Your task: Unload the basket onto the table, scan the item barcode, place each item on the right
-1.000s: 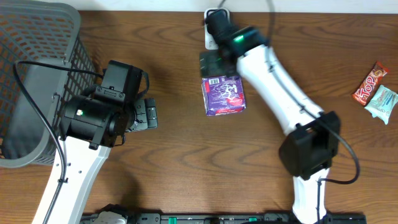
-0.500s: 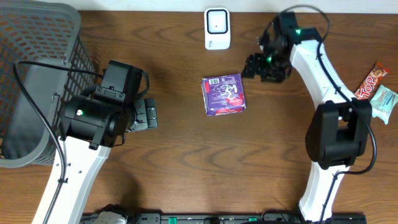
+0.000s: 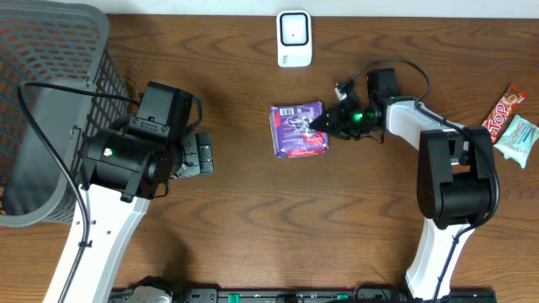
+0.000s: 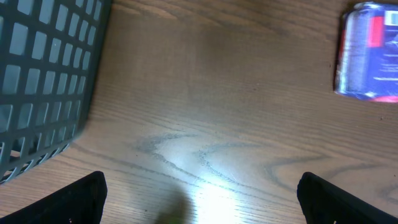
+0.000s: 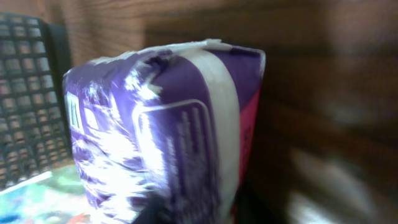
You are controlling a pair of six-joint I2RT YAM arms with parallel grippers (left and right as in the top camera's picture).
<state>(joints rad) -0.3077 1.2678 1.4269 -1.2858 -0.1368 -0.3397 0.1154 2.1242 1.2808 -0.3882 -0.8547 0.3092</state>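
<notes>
My right gripper (image 3: 327,124) pinched shut on packet (image 3: 296,130) right edge; scanner (image 3: 294,38) beyond it, toward tabletop far edge. Left gripper (image 3: 202,156) wide open, empty, farther off.

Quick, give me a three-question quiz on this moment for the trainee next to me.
1. True or false: the left gripper is open.
2. The right gripper is shut on: A) the packet; B) a cup; C) nothing.
3. How many snacks lie far right in the overhead view?
Key: 1 true; 2 A; 3 two.
</notes>
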